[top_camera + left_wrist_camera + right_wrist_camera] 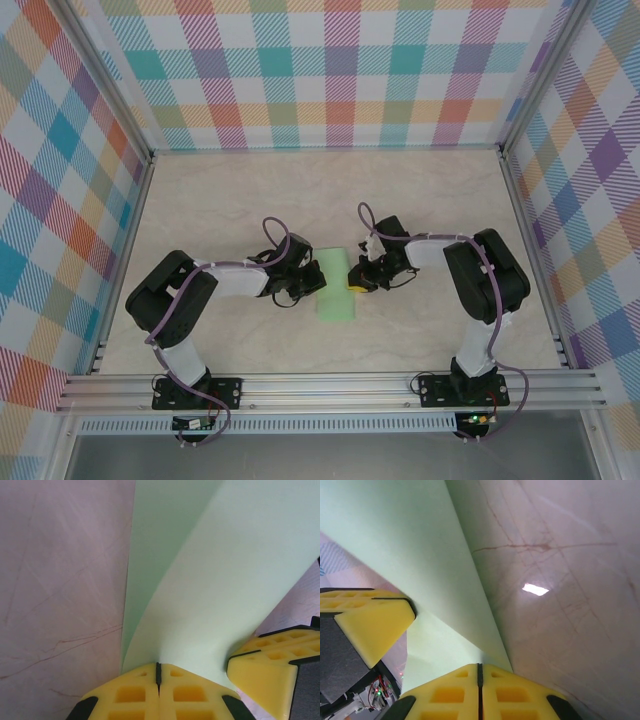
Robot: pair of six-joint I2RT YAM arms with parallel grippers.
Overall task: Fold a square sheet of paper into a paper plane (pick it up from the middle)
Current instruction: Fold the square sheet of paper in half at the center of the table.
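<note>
The square sheet of paper (pixel 337 296) is pale mint green and lies mid-table as a narrow upright strip, doubled over on itself. My left gripper (pixel 312 282) sits at its left edge and my right gripper (pixel 356 283) at its right edge, close together. In the left wrist view the left gripper (pixel 158 672) is shut, and the sheet's upper layer (pixel 215 580) curves up from its tips above a flat lower layer. The right gripper's yellow finger (pixel 260 680) touches that layer. In the right wrist view the right gripper (pixel 480 669) is shut where the sheet (pixel 410 545) meets its tips, with the left finger (pixel 370 625) alongside.
The pale marbled table (pixel 250 200) stretches to checkered walls (pixel 330 70) at the back and sides. An aluminium rail (pixel 330 385) with both arm bases runs along the near edge. Bare tabletop (pixel 60 580) lies left of the sheet, and more (pixel 570 605) to its right.
</note>
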